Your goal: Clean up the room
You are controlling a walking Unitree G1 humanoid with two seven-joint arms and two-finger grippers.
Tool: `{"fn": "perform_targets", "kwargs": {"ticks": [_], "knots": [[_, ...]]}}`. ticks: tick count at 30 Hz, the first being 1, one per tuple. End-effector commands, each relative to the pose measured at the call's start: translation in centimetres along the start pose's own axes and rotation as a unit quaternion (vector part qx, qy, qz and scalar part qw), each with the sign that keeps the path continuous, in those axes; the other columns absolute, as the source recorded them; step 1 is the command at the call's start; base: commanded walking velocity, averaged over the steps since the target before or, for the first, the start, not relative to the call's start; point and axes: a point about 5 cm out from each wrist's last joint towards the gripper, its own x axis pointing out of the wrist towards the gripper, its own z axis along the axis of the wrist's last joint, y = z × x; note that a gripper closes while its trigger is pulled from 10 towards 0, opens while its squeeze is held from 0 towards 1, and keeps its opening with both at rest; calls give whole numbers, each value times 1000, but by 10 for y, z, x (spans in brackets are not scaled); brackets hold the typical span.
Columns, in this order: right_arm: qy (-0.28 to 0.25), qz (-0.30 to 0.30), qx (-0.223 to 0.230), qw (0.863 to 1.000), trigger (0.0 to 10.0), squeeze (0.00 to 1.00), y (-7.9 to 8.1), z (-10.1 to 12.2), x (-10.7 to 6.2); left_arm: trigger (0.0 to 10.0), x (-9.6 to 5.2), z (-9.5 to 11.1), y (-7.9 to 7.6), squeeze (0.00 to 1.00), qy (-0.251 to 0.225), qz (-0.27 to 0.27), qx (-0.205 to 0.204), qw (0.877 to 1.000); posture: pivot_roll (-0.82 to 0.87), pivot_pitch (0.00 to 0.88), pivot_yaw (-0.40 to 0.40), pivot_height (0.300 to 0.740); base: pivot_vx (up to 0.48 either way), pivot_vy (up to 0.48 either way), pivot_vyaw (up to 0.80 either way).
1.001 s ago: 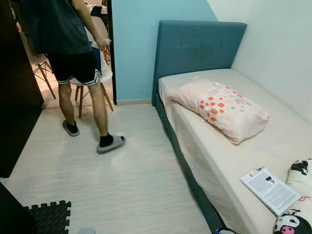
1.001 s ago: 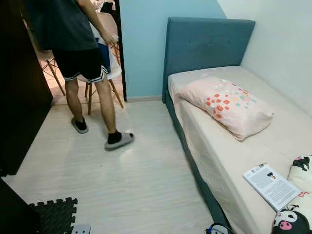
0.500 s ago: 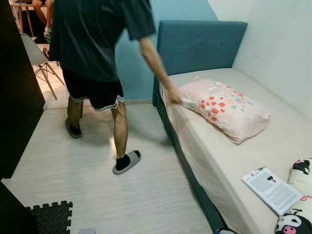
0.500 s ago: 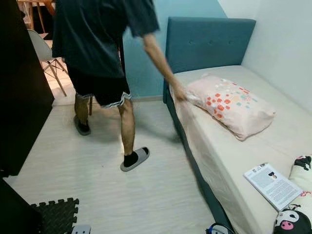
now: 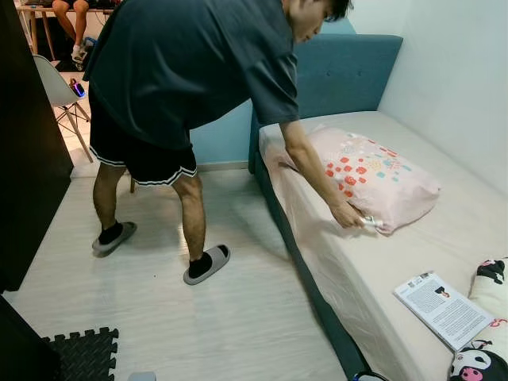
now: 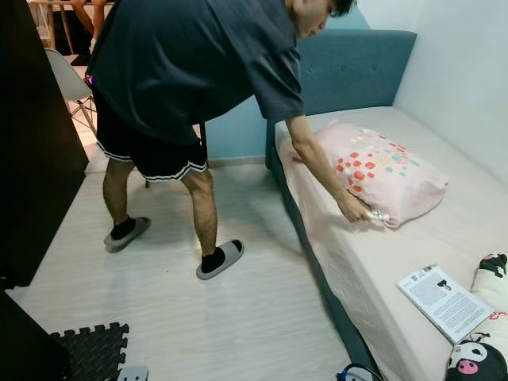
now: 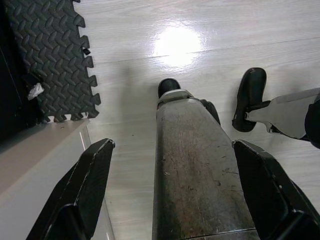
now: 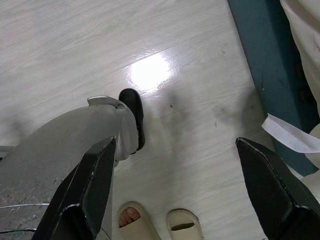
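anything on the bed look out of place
The pillow lies crooked across the bed, well below the headboard, and a person's hand rests at its lower corner. A booklet lies loose near the mattress edge.

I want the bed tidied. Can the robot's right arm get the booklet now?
Probably not yet. The right gripper hangs open over the floor, and the booklet lies up on the bed.
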Motion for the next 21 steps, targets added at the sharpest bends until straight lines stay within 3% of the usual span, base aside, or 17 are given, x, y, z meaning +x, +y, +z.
{"fn": "perform_targets", "kwargs": {"ticks": [1,21], "knots": [[6,-6,4,1000,10000,0,-3,-3,-1,10000,0,-6,-1,0,11,-3,2,1000,-42,0,-67,739,0,0,0],[4,-8,8,1000,10000,0,-2,-1,0,10000,0,-4,-1,0,8,-4,3,1000,-44,0,-64,739,0,0,0]]}}
